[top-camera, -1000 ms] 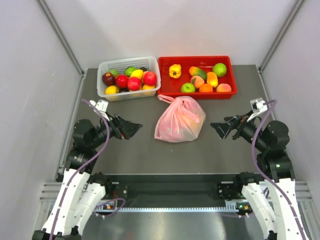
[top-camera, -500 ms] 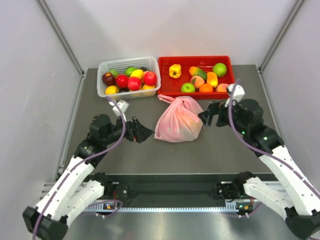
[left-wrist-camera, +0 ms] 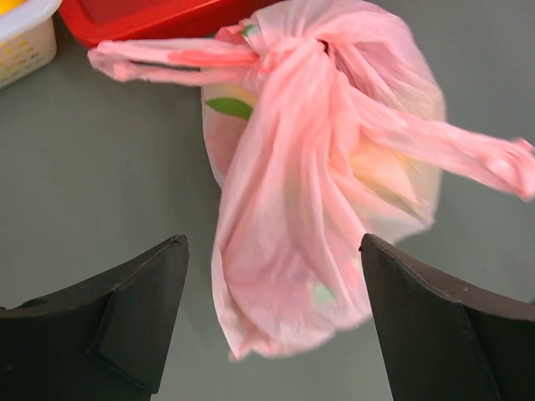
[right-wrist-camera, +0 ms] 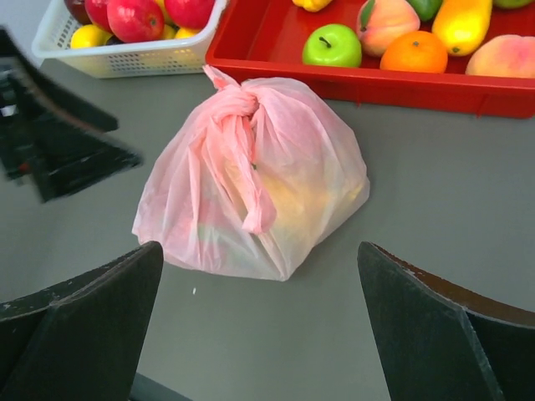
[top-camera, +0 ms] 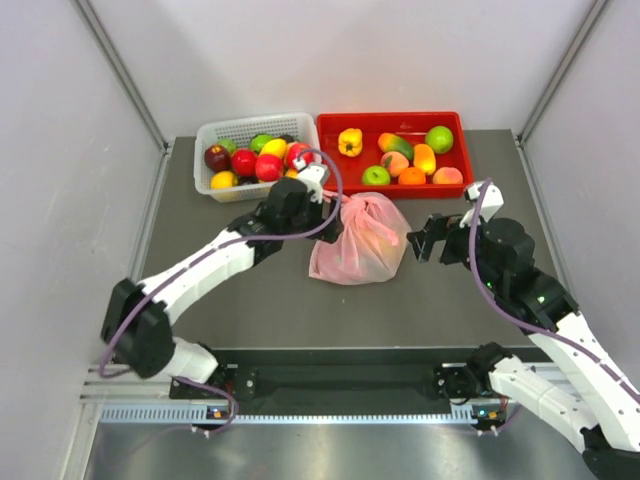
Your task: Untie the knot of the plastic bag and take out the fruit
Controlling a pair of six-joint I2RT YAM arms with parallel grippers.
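The pink plastic bag lies tied in the middle of the table, just in front of the red tray. Its knot is at the far-left top and also shows in the left wrist view and the right wrist view. Fruit shows only as yellow and green patches through the plastic. My left gripper is open and empty, right at the bag's left side with the bag between its jaws' line. My right gripper is open and empty, a little to the right of the bag.
A white basket with several fruits stands at the back left. A red tray with several fruits stands beside it, its front wall close behind the bag. Grey walls and metal rails enclose the table.
My left arm has swung from the table's left side across to the bag's left side. My right arm came in toward the bag's right side and now holds there. The bag has not moved.
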